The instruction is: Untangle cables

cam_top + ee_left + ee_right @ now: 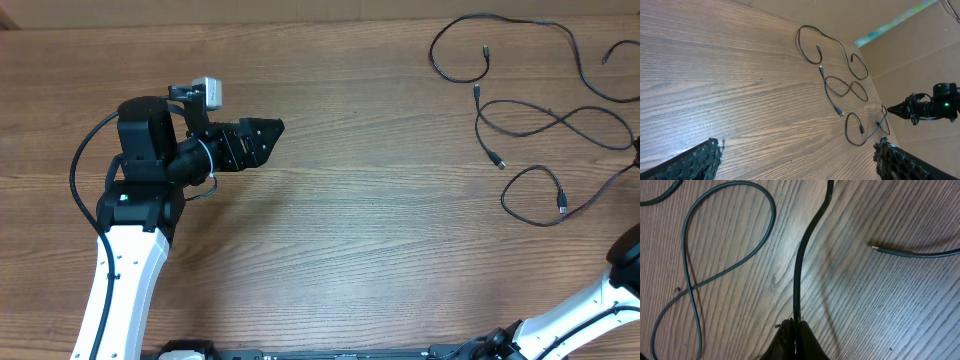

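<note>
Several thin black cables (545,120) lie as loose strands and loops at the table's far right, also seen in the left wrist view (840,87). My left gripper (268,132) hovers far to their left, jaws wide open and empty (797,157). My right gripper (796,324) is shut on one cable (801,260), which runs straight away from its tips over the wood. From the left wrist view, the right gripper (891,109) sits at the cables' right end. A looped cable (730,245) lies to the left of the held one, and a plug end (876,246) to the right.
The brown wood-grain table (380,200) shows in every view. The left arm's white link (125,280) rises from the front left, the right arm's (590,305) from the front right corner. A cardboard wall (910,55) stands beyond the table's far right edge.
</note>
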`<state>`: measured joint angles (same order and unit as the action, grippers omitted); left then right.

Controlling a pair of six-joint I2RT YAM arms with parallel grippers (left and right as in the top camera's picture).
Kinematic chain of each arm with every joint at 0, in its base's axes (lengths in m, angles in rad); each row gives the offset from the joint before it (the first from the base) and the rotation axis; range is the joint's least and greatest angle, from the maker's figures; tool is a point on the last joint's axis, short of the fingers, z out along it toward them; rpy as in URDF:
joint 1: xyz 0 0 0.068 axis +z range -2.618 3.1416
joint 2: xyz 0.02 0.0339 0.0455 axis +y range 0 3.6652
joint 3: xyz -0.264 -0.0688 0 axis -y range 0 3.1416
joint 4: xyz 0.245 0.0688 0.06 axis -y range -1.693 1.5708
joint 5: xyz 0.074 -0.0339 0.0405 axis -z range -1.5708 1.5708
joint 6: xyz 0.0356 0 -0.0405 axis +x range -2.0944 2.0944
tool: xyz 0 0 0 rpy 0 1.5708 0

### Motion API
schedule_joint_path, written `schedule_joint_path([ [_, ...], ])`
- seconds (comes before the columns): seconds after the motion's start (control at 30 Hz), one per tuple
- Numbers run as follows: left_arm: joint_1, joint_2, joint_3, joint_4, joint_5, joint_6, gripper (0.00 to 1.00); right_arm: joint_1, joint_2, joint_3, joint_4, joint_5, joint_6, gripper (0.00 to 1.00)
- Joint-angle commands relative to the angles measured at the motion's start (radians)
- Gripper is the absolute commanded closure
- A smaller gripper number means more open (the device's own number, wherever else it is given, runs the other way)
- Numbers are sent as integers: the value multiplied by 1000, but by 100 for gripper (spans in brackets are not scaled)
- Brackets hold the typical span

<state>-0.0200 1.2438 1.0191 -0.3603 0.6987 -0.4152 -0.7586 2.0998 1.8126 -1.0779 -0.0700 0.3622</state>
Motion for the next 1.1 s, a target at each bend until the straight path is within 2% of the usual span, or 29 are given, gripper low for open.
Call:
schedule_joint_path([
  [0.0, 0, 5, 18, 2, -3, 19, 0, -3, -10, -15, 7, 20, -3, 96],
  [0.67, 0, 5, 18, 2, -4, 19, 0, 10, -8, -45, 45, 16, -3, 96],
  [1.07, 0, 5, 18, 2, -4, 19, 0, 26, -8, -163, 158, 16, 1, 96],
])
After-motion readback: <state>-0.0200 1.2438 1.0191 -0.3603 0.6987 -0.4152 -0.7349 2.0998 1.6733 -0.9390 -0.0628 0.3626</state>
